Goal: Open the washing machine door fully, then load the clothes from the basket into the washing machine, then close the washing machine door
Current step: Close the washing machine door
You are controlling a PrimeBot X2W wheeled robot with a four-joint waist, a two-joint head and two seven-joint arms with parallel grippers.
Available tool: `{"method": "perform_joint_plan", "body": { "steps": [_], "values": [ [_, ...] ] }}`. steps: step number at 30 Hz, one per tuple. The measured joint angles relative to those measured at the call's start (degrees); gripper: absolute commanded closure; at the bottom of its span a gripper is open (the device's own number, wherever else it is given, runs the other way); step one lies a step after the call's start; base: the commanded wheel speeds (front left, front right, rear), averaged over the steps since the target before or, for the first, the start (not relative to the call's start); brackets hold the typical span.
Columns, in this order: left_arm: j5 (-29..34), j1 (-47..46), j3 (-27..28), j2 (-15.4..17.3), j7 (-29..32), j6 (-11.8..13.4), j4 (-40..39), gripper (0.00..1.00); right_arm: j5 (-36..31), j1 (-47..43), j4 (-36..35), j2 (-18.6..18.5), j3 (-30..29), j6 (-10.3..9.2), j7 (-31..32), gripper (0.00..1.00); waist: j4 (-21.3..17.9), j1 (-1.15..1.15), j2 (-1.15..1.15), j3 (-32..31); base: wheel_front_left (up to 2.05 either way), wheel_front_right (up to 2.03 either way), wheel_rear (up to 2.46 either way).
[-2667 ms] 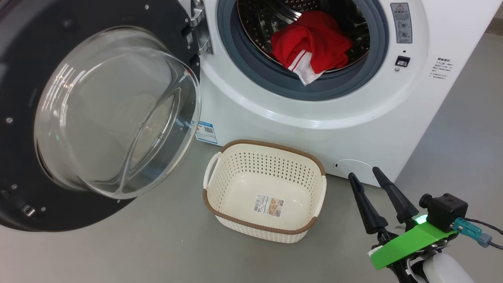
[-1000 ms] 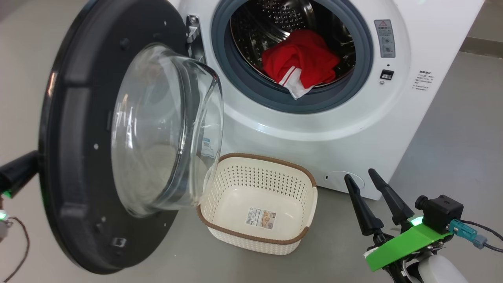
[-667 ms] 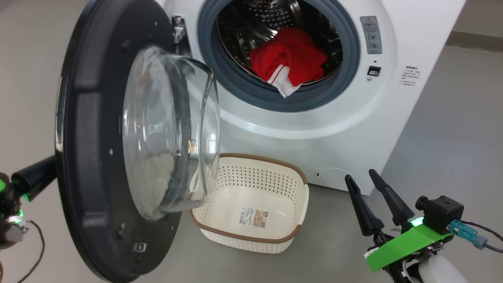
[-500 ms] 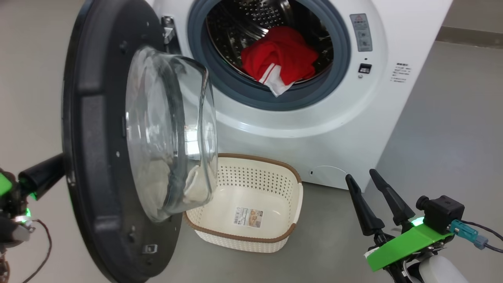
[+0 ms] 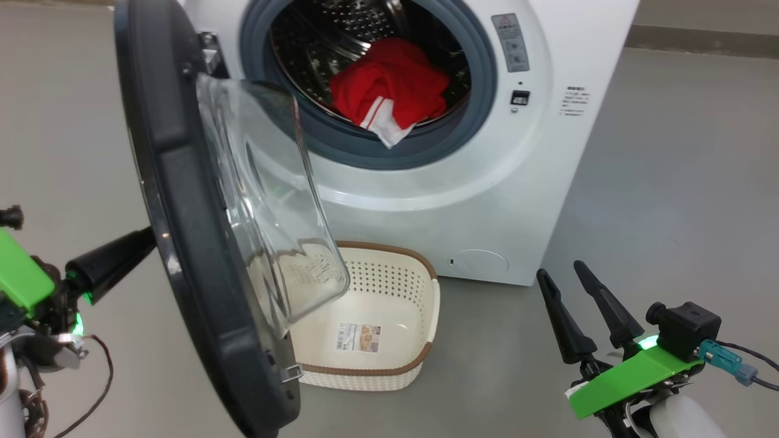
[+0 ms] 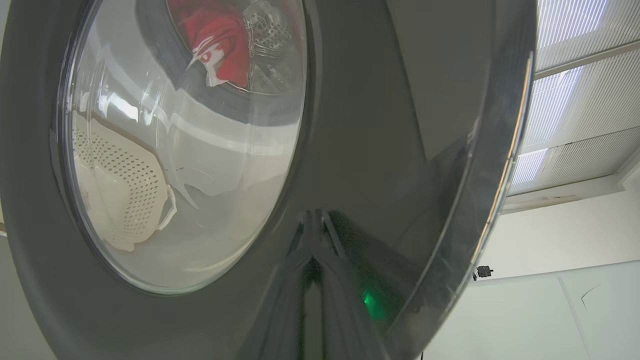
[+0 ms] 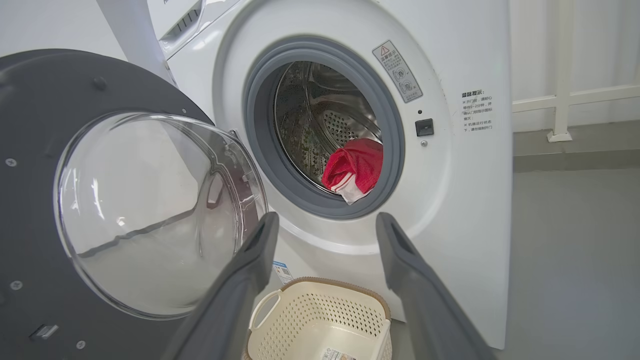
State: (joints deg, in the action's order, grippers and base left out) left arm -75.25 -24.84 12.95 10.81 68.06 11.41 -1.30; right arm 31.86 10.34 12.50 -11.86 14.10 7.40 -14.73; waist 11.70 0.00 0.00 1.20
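Head view: closed left fingers (image 5: 112, 260) touch the washing machine door (image 5: 185, 243) from outside; right fingers (image 5: 563, 319) spread, empty.

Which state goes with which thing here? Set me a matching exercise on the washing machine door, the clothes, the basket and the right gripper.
Things
1. washing machine door
2. clothes
3. basket
4. right gripper

States
A. empty, on the floor
B. open, holding nothing
C. half open
D. in the drum, a white corner over the gasket

Pairs: 1-C, 2-D, 3-A, 4-B
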Motion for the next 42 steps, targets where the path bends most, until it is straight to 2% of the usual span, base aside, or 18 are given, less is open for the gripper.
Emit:
{"method": "perform_joint_plan", "body": {
  "steps": [25, 42],
  "values": [
    [0.2, -0.6, -1.4, -3.5, -3.6, -1.4, -0.5, 1.0, 0.0, 0.3, -0.4, -0.1, -0.3, 0.0, 0.0, 0.0, -8.1, 0.0, 0.0, 2.1, 0.0, 0.0, 0.0],
    [0.5, -1.6, -1.4, -4.2, -5.1, -2.2, -0.1, 1.0, 0.0, 0.4, -0.4, -0.1, -0.1, 0.0, 0.0, 0.0, -12.1, 0.0, 0.0, 2.1, 0.0, 0.0, 0.0]
  ]
}}
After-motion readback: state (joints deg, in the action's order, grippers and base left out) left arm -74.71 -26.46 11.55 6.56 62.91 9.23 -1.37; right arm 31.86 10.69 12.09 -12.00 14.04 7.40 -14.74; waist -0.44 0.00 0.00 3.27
